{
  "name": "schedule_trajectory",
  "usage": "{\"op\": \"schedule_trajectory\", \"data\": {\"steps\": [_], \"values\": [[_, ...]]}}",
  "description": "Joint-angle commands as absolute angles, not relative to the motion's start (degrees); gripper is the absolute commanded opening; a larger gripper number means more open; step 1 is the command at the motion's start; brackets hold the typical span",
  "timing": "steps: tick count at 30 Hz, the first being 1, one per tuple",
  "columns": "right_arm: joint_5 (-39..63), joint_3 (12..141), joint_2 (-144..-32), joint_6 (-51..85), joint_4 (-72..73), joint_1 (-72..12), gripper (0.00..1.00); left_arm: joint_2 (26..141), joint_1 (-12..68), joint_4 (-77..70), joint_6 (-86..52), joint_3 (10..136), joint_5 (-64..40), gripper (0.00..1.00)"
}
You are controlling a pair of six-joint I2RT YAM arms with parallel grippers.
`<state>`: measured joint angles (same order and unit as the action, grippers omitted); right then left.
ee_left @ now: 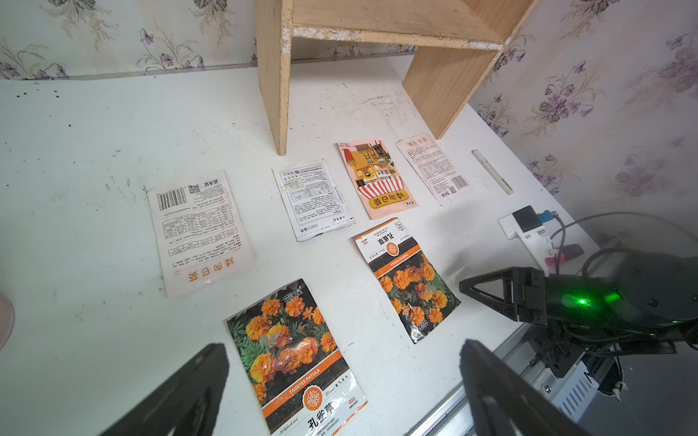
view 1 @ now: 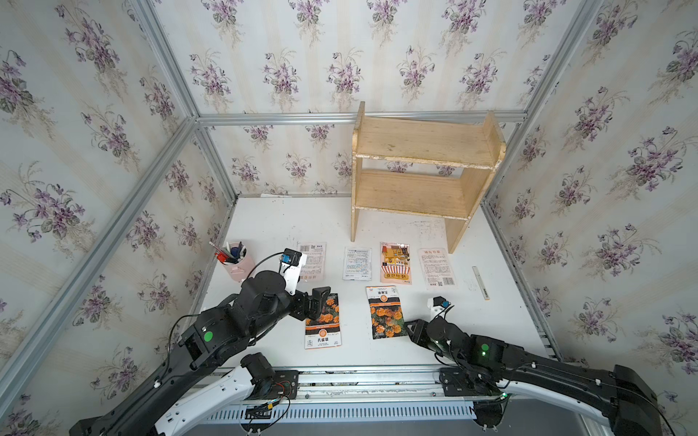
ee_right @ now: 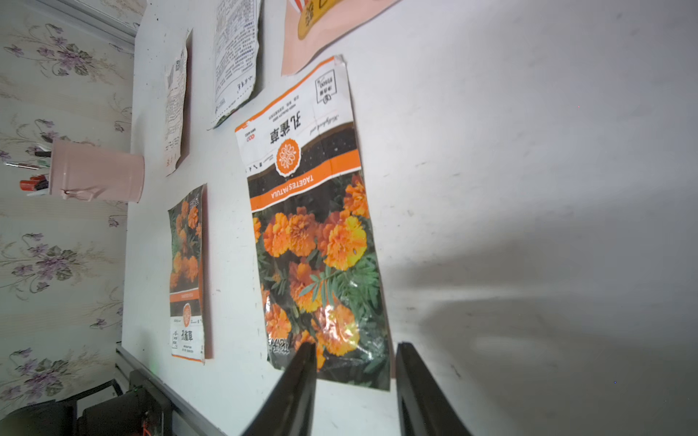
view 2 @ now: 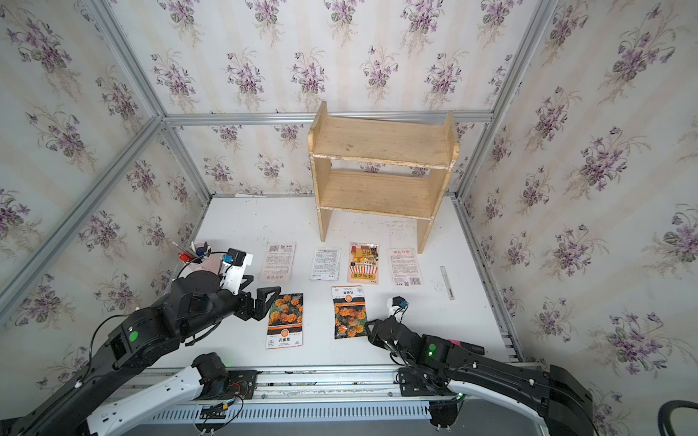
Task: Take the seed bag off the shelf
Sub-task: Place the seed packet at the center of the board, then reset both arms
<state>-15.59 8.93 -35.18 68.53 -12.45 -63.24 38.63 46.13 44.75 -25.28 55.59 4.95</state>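
Where the right gripper (ee_right: 357,345) hung low at the near edge of the table (view 1: 264,222), its jaws stood partly apart, astride the bottom corner of the seed bag (ee_right: 317,241). Nothing was clamped, and contact with the foil could not be told.

Seed bag: orange marigold print, face up, flat on the table in front of the shelf (view 1: 415,170) and clear of it.

Left gripper (ee_left: 343,345): jaws fully spread, holding nothing, poised above a second marigold packet (ee_left: 294,358) beside the first.

Row of four packets (view 1: 357,263): flat, between the marigold pair and the shelf.

Pink cup (view 1: 237,266) of pens: at the left edge.

White pen (view 1: 480,282): at the right.

Table: white, scuffed and specked.

Shelf: pale wood, two tiers, against the back wall.

Walls: violet-flowered wallpaper (view 1: 302,56), framed by aluminium rails (view 1: 283,119).
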Motion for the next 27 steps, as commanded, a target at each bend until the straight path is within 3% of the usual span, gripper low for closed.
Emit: {"op": "schedule_trajectory", "data": {"steps": [1, 5, 8, 9, 14, 23, 27], "values": [[-20.6, 12.0, -34.5, 63.4, -18.9, -63.2, 0.5, 38.7, 46.1, 45.2, -24.8, 56.0, 7.8, 1.0], [-23.6, 16.8, -35.0, 56.9, -21.7, -63.1, 0.72, 39.1, 46.1, 45.5, -25.0, 55.9, 11.2, 1.0], [-25.7, 21.1, -36.3, 50.2, -21.6, -63.1, 0.97, 39.8, 46.1, 44.7, -24.5, 54.9, 14.9, 1.0], [-26.9, 22.7, -37.2, 47.7, -21.5, -62.9, 1.0, 40.4, 46.1, 44.8, -24.5, 54.8, 16.2, 1.0], [-28.4, 28.4, -40.5, 36.1, -18.8, -56.8, 1.0, 42.9, 46.1, 42.7, -22.9, 53.7, 21.7, 1.0], [-5.4, 29.9, -41.4, 21.6, -5.4, -24.8, 1.0, 48.2, 45.4, 36.0, -18.7, 51.2, 32.5, 1.0], [-3.4, 29.4, -44.7, 18.6, -0.7, -17.2, 1.0, 50.4, 43.3, 30.9, -17.0, 48.7, 35.2, 1.0]]}}
